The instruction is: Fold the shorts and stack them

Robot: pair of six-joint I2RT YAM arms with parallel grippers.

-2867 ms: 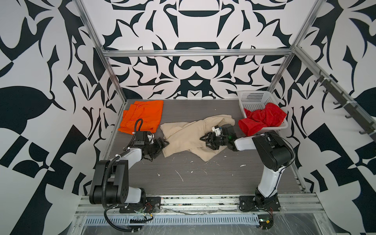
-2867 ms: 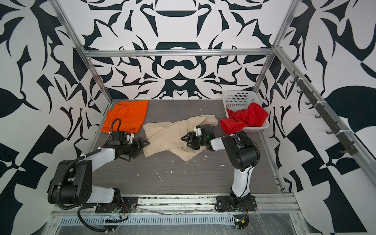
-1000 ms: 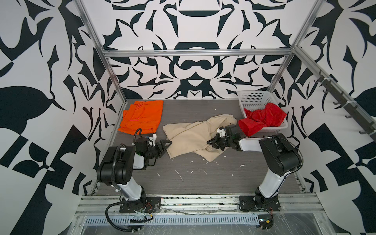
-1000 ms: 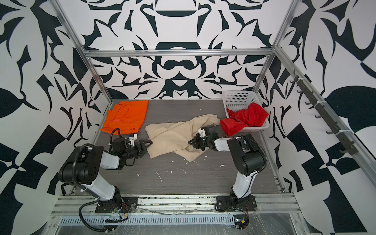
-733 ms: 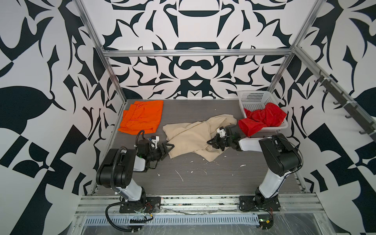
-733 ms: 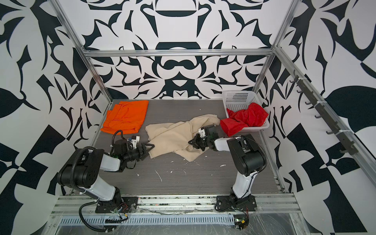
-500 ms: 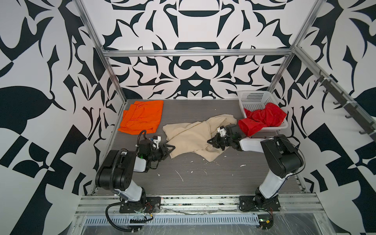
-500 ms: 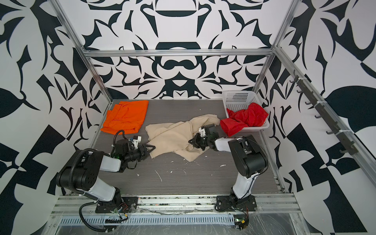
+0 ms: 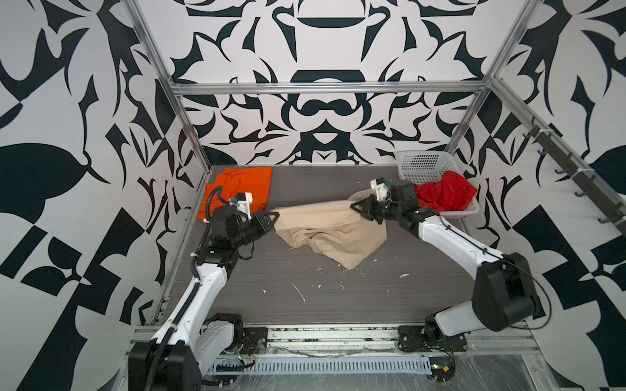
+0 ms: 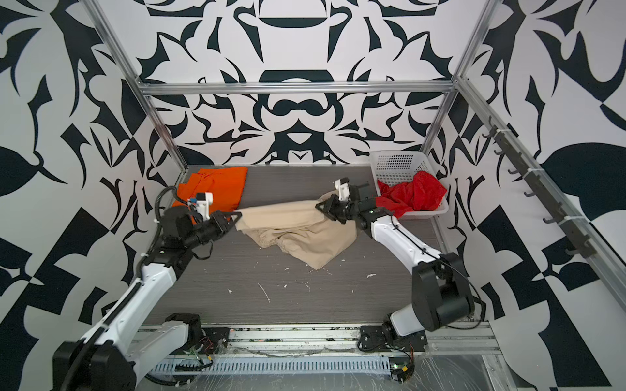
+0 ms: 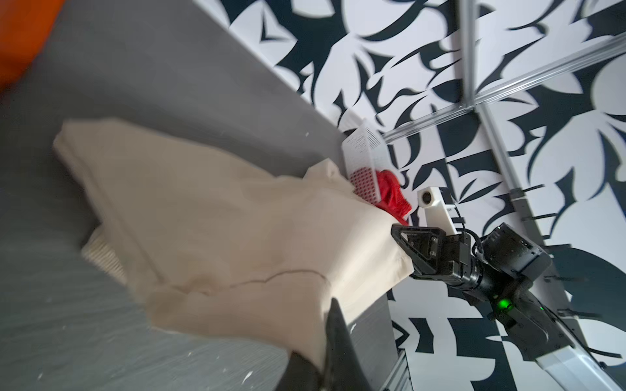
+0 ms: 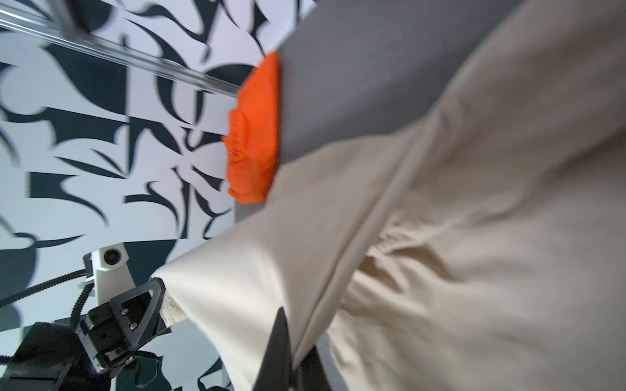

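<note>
In both top views the beige shorts [image 9: 325,226] [image 10: 298,223] ran left to right, held between the left gripper [image 9: 274,215] and the right gripper [image 9: 355,205], each clamped on a corner, sagging onto the grey table [image 9: 305,304]. In the left wrist view the cloth stretched toward the white basket [image 11: 364,149]. In the right wrist view it stretched toward the orange shorts [image 12: 257,135] by the patterned wall [image 12: 101,135].

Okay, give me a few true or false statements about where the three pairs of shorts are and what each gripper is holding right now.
1. The orange shorts lie on the table near its far left corner. True.
2. The left gripper is shut on the orange shorts. False: it grips one end of the beige shorts.
3. The right gripper grips the beige shorts' other end. True.
4. The red shorts lie spread flat on the table. False: they sit bunched in the white basket.
</note>
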